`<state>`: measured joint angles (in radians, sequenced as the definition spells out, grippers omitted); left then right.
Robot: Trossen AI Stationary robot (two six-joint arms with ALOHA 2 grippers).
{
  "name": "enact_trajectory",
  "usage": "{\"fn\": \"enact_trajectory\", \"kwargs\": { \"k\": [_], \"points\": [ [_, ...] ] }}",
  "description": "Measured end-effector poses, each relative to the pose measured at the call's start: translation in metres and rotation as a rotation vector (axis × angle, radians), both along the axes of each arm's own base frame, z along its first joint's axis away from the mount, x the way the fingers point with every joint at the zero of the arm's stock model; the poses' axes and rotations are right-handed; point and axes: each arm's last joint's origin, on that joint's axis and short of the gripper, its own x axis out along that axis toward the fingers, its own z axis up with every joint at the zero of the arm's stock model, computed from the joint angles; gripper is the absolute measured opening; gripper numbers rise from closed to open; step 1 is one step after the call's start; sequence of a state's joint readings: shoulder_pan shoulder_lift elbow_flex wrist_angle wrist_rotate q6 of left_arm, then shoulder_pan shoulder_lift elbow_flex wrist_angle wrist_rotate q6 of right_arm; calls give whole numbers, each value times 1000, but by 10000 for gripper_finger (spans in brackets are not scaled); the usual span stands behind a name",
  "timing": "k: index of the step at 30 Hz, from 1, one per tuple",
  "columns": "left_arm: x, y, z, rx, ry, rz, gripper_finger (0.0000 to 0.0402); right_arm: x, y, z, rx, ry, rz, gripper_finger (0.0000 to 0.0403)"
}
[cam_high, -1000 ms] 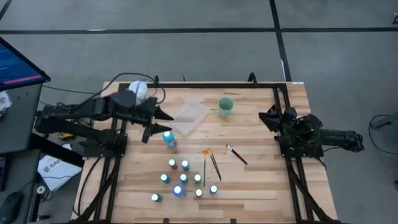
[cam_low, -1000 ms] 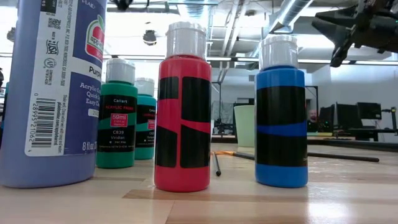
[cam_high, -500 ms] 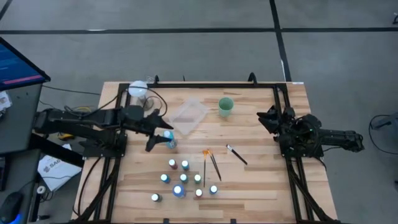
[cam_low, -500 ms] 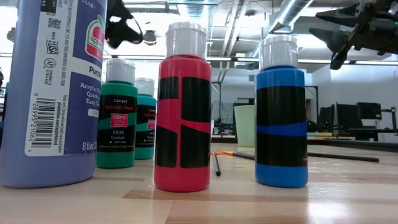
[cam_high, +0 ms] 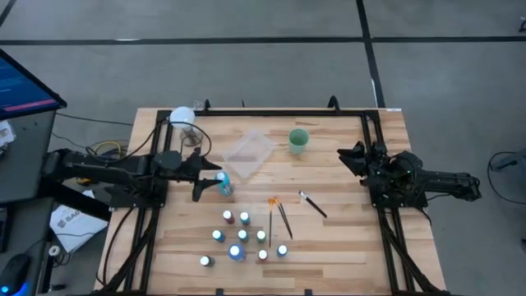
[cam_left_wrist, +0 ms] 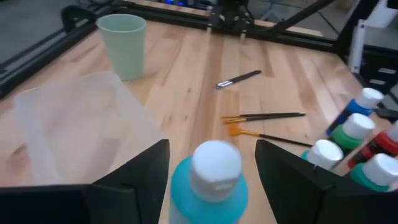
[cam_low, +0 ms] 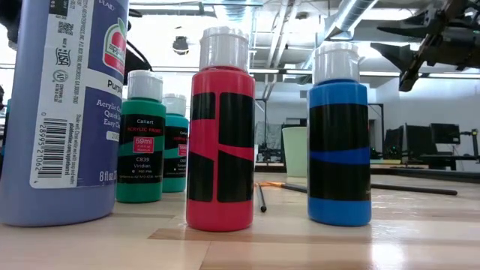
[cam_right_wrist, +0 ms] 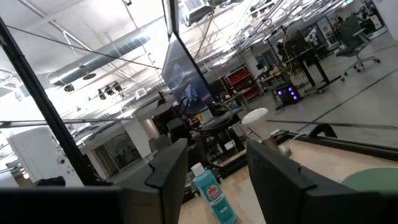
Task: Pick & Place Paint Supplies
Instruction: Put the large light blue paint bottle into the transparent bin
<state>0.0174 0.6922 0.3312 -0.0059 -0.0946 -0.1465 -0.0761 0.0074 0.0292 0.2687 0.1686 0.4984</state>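
A taller light-blue bottle (cam_high: pixel 223 184) with a white cap (cam_left_wrist: pixel 214 167) stands upright on the table left of centre. My left gripper (cam_high: pixel 205 178) is open and low at the bottle, one finger on either side of it; I see no touch. Several small white-capped bottles (cam_high: pixel 243 236) and a second blue bottle (cam_high: pixel 236 252) stand near the front edge. Two thin brushes, one orange-tipped (cam_high: pixel 274 215), and a third brush (cam_high: pixel 312 204) lie right of them. My right gripper (cam_high: pixel 353 156) is open and empty, raised at the table's right side.
A green cup (cam_high: pixel 298 140) and a clear plastic tray (cam_high: pixel 251 152) stand at the far middle of the table. A white round object (cam_high: pixel 182 117) sits at the far left corner. Bare wood lies between the brushes and the right arm.
My left gripper has moved mainly down, at the light-blue bottle, and its fingers now stand on either side of it. The bottle has stayed in place.
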Motion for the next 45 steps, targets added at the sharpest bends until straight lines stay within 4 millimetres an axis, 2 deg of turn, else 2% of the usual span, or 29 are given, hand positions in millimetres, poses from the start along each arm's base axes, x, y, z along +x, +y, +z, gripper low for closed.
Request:
{"fn": "enact_trajectory", "kwargs": {
  "k": [7,15,20,28,38,42,45],
  "points": [
    [1,-2,-8,0,-27,-11,225,0,-1,0,1,3,-7,153],
    [10,-3,-16,10,23,-23,204,1,-1,-2,3,27,-7,147],
    [13,-3,-13,15,-28,-10,165,1,-1,-3,3,29,-7,141],
    [15,-2,-13,45,-27,-1,62,1,-1,-3,3,29,-7,132],
    [18,-2,-16,40,-8,-12,17,1,-1,-3,3,29,-6,132],
    [18,-3,-16,36,-5,-27,16,1,-1,-3,3,29,-6,134],
    [17,-3,-19,39,16,-28,40,1,-1,-3,2,29,-6,134]
  ]
}}
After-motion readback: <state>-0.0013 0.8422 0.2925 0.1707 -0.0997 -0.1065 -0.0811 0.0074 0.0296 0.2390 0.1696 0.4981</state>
